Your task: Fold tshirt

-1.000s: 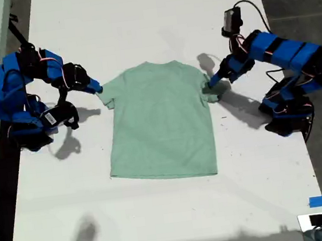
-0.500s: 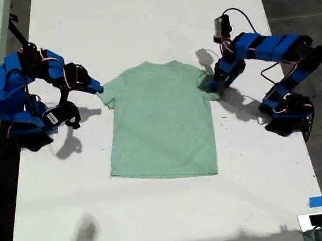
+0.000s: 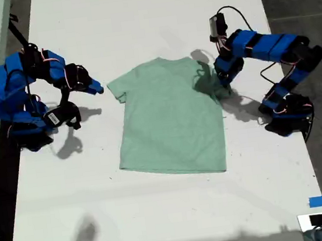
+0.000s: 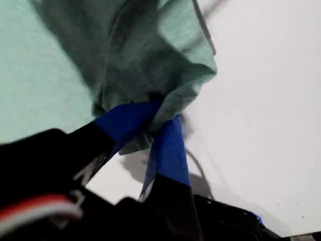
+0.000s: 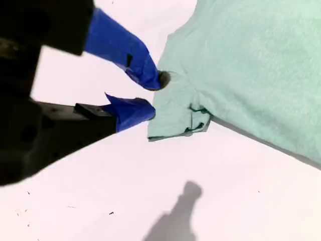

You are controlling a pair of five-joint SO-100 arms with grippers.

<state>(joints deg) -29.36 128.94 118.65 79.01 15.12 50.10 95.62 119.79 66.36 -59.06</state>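
While my first gripper [image 4: 156,118] pinches a bunched sleeve of the tshirt [image 3: 169,118] at the exterior view's right, my second gripper [image 5: 149,95] sits narrowly parted, empty, beside the other sleeve. Since earlier, the shirt has slid toward the exterior view's right on the table [image 3: 161,214].

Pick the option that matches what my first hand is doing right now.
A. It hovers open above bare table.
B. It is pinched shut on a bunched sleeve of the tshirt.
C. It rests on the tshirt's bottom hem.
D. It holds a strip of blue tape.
B. In the first wrist view, my first hand has its blue fingers closed on gathered cloth of the tshirt, at the sleeve on the exterior view's right.
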